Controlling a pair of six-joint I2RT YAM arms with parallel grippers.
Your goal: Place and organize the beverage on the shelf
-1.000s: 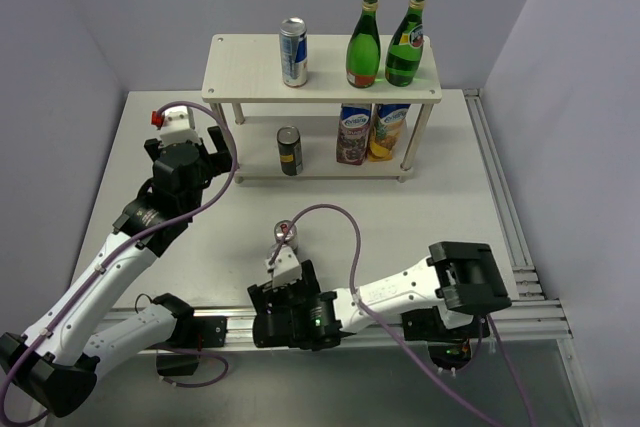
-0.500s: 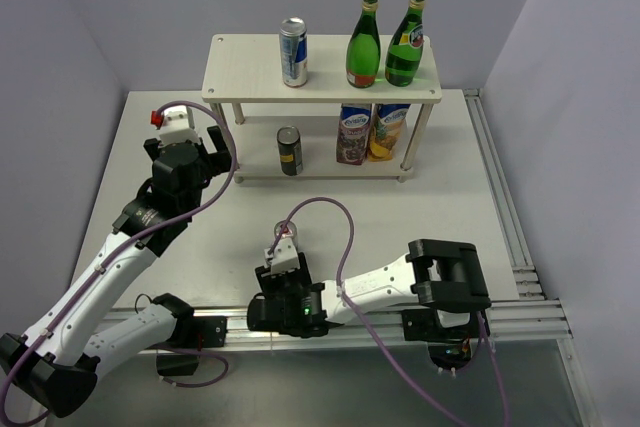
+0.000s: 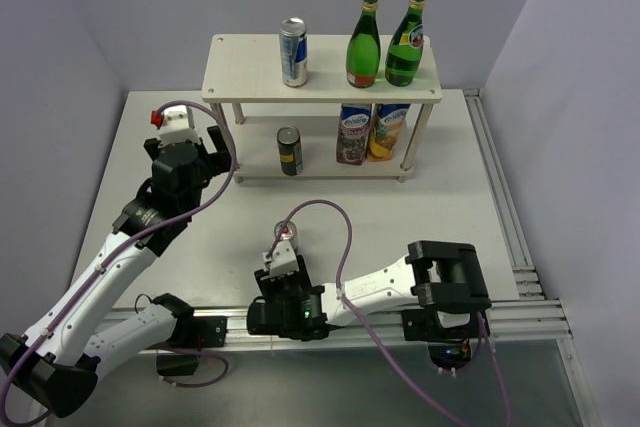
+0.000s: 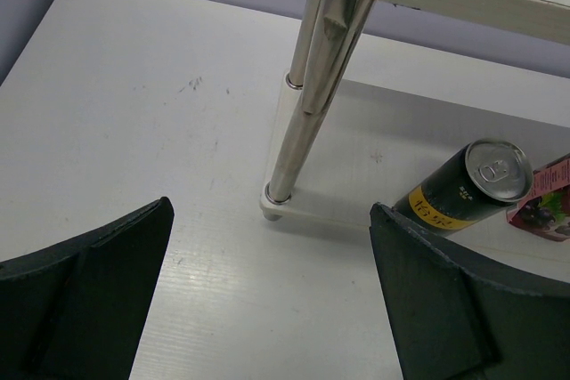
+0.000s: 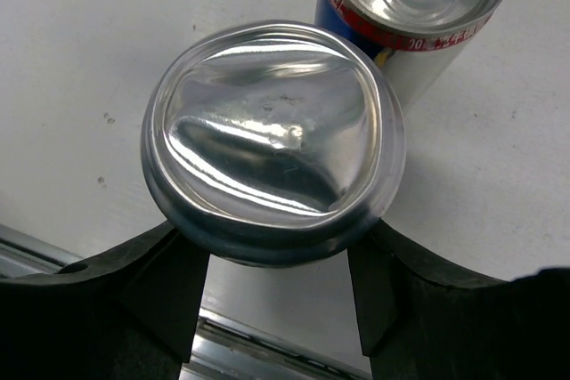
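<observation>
1. My right claw (image 5: pixel 276 260) is gripping a silver can (image 5: pixel 272 144) by its sides, half closed, the dented base facing up, at the worktop's (image 3: pixel 450 207) near edge.
2. A blue-red can (image 5: pixel 414 6) is standing just beyond, so I judge that a straight lift is needed.
3. The shelf (image 3: pixel 250 72) is standing well apart.
4. My left claw (image 4: pixel 270 246) is hanging wide open and empty by a shelf leg.

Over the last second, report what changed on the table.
The right arm shifted slightly left and back, and its fingers closed onto the dented silver can. The blue-red can beside it, the left arm and everything on the shelf stayed put.
</observation>
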